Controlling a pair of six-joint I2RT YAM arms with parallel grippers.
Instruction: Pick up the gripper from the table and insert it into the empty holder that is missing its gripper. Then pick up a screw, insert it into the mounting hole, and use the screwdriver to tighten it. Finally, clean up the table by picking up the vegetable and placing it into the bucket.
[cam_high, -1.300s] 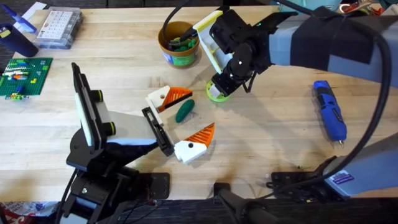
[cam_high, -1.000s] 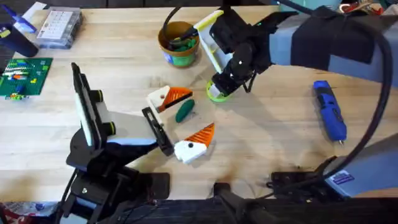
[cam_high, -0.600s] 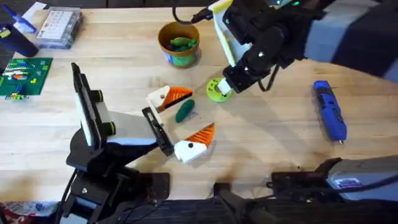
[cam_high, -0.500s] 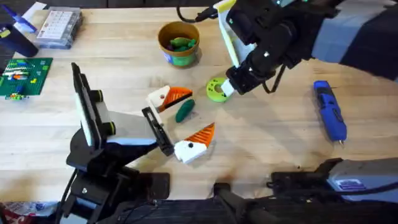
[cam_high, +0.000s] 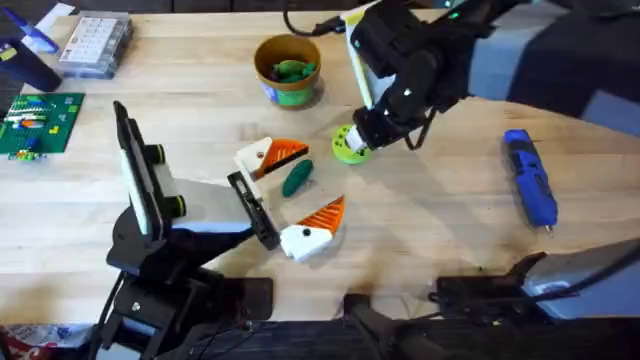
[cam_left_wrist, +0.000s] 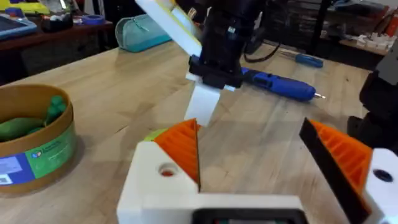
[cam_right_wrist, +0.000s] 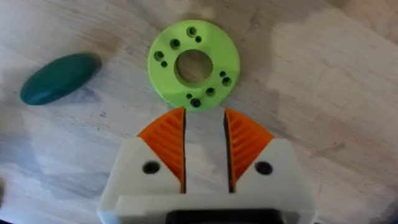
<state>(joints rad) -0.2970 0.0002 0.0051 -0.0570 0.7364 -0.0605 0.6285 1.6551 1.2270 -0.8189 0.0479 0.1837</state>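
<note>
The dark green vegetable (cam_high: 296, 178) (cam_right_wrist: 60, 78) lies on the table (cam_high: 430, 220) between the white-and-orange fingers of my left gripper (cam_high: 318, 180) (cam_left_wrist: 249, 127), which is wide open and touches nothing. Both fingers sit on the black bar holder (cam_high: 255, 212). My right gripper (cam_high: 362, 135) (cam_right_wrist: 205, 118) (cam_left_wrist: 202, 109) hovers just beside a lime-green disc (cam_high: 347, 145) (cam_right_wrist: 193, 64). Its pads stand a narrow gap apart with only bare wood between them. The bucket (cam_high: 287, 70) (cam_left_wrist: 34, 140) holds green pieces. The blue screwdriver (cam_high: 530, 180) (cam_left_wrist: 277, 84) lies at the right.
At the far left of the table are a clear parts box (cam_high: 95, 42) and a green brick plate (cam_high: 38, 120). The right arm's dark body stretches over the table's far right part.
The right arm rose a little and shifted slightly right, and its gripper is still beside the disc. The left arm and the vegetable have not moved.
</note>
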